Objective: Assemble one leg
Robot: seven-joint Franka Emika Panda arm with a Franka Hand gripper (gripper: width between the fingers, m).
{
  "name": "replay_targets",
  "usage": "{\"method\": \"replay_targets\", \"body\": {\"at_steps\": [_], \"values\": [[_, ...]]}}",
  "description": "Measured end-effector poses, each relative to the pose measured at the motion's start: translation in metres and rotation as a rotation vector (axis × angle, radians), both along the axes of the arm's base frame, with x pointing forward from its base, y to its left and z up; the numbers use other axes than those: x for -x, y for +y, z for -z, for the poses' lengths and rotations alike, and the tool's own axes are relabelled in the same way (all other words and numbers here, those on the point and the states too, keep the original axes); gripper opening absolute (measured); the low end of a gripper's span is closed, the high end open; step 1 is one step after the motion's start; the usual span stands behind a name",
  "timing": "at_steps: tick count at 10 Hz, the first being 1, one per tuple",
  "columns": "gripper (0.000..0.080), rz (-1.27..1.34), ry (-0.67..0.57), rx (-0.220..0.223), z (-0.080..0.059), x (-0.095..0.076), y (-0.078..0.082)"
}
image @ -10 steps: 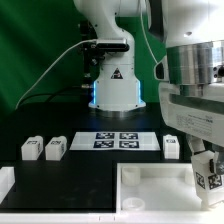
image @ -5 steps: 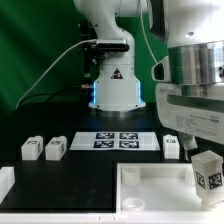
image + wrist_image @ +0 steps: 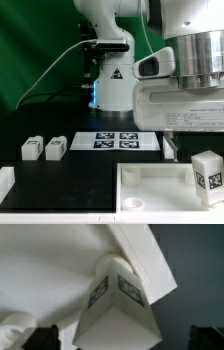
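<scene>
A white leg (image 3: 207, 172) with black-and-white tags stands upright at the right corner of the big white panel (image 3: 150, 186). In the wrist view the same leg (image 3: 118, 308) stands on the panel (image 3: 50, 269), midway between my two dark fingertips (image 3: 44, 337). My gripper (image 3: 125, 341) is open, with both fingers clear of the leg. In the exterior view the hand (image 3: 190, 95) hangs above the leg and one of its fingers shows. Two more legs (image 3: 31, 148) (image 3: 55, 148) lie at the exterior view's left. Another leg (image 3: 170, 147) shows partly under the hand.
The marker board (image 3: 115, 140) lies on the black table in front of the robot base (image 3: 112, 90). A white bracket (image 3: 5, 181) sits at the exterior view's far left edge. A rounded white knob (image 3: 15, 326) shows on the panel in the wrist view.
My hand has let go of the leg and turned, filling more of the exterior view. The leg stays standing at the panel's right corner.
</scene>
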State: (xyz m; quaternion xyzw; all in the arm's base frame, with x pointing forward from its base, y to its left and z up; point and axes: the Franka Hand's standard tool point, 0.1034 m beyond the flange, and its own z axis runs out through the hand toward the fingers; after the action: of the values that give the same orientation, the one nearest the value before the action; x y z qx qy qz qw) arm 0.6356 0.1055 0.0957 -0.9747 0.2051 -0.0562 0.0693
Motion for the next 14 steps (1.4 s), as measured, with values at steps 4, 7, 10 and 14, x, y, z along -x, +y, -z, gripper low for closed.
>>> {"method": "replay_targets", "body": {"at_steps": [4,7,10,14], "values": [[0.0649,-0.309,-0.036,0.064,0.004,-0.007,0.008],[0.0404,-0.262,-0.031,0.055,0.005,-0.007,0.008],[0.0290,0.051,0.004,0.014,0.006,-0.006,0.002],[0.0291,0.777,0.090,-0.066,0.008,0.001,-0.003]]}}
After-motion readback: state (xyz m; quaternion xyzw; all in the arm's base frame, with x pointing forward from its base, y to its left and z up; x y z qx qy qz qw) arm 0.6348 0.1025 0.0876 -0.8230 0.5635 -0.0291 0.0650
